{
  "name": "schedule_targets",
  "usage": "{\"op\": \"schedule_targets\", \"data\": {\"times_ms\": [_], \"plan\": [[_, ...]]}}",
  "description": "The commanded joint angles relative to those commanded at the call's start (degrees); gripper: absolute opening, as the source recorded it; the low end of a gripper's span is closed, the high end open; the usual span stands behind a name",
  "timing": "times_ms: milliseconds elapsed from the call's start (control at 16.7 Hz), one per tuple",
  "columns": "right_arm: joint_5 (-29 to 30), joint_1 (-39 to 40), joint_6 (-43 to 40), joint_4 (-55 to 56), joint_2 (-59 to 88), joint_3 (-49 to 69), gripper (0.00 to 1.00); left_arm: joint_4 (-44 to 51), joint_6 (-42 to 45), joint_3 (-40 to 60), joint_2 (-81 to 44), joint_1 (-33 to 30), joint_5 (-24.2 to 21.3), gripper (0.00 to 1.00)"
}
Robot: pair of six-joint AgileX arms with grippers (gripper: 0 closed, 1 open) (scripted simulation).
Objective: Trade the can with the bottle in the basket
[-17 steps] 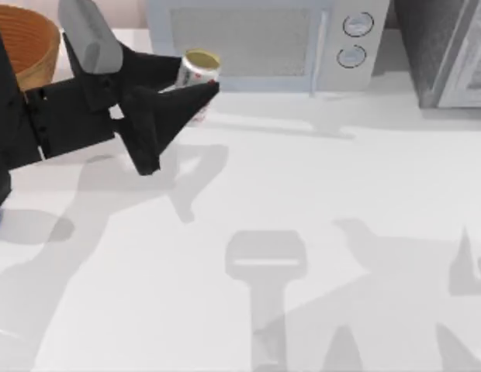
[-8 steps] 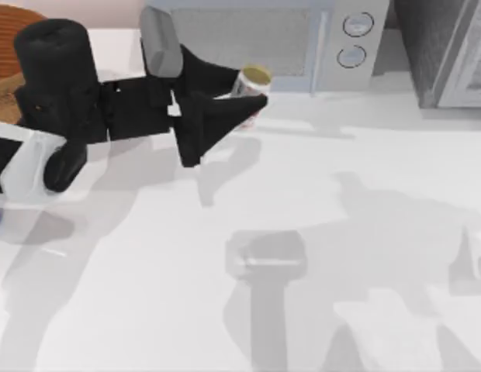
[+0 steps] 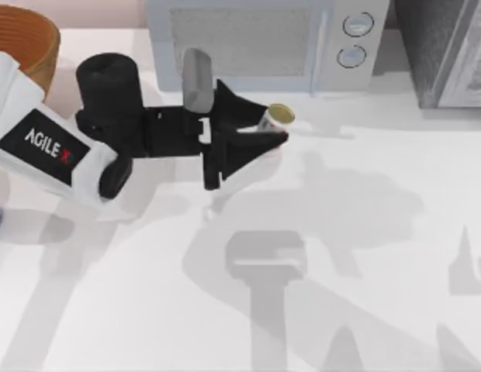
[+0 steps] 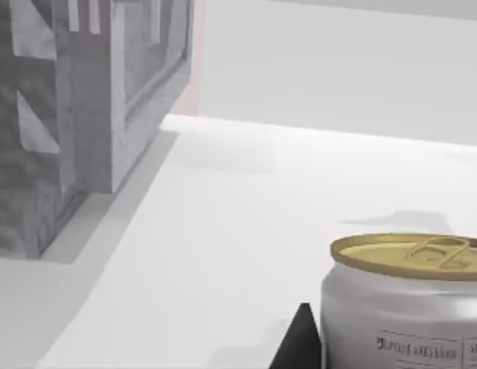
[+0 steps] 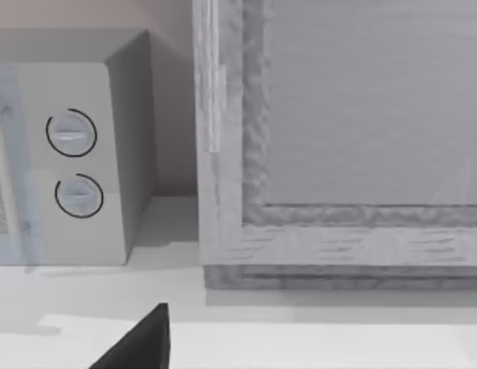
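Top view: left gripper (image 3: 273,132) reaching across the white bench (image 3: 341,256), jaws clamped on the small white cylindrical can with red label markings and a golden-yellow top (image 3: 276,119), just in front of the pale grey microwave (image 3: 256,39). Large round orange-brown woven wicker basket (image 3: 27,39) well apart, at the far left corner. Blue speck at the left edge, too little visible to name.

Left wrist view: can (image 4: 408,307) close up, upright, pull-tab lid on top, printed label below; one black fingertip (image 4: 298,346) beside its wall. Probably light, thin-walled, smooth and a little slippery; easily dented by hard squeezing. Best held mid-wall, across the round body, kept upright.

Right wrist view: microwave dials, a grey textured cabinet (image 5: 338,138), a black finger (image 5: 142,342) of the right gripper low in frame; jaw state impossible to tell.
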State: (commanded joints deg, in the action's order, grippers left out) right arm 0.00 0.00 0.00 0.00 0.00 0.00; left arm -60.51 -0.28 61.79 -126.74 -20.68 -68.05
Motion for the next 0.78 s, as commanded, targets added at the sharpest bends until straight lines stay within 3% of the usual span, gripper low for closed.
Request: {"op": "schedule_targets", "data": {"times_ms": [420,780], "plan": [[0.00,0.00,0.00,0.00,0.00,0.00,1.00,-10.14,1.20,9.42,-17.82,0.14,-4.42,0.00],[0.00,0.00,0.00,0.00,0.00,0.00,1.00,-12.46,1.83,11.56,-21.06,0.54,-4.64,0.00]]}}
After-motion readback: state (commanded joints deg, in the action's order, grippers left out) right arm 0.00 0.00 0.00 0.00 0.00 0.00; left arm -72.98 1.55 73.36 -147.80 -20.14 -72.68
